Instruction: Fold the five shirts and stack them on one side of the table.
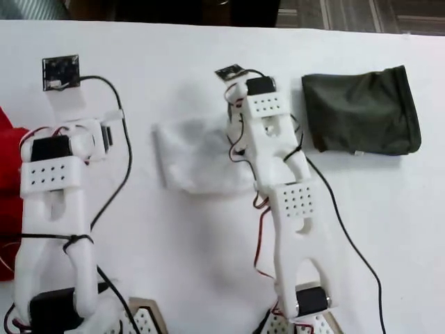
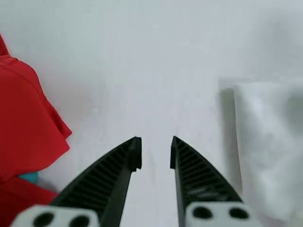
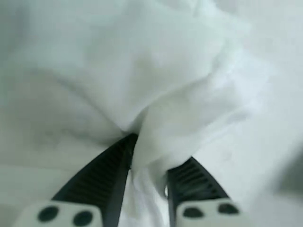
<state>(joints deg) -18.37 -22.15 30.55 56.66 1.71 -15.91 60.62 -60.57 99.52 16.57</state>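
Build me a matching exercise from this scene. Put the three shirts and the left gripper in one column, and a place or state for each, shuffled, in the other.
Things:
1. white shirt
2. red shirt
3. dark green shirt
4. left gripper

Places or states:
A. open, over bare table
B. at the high view's left edge
C. pinched by the right gripper
D. folded, at the table's right side

Pairs: 1-C, 2-B, 3-D, 4-A
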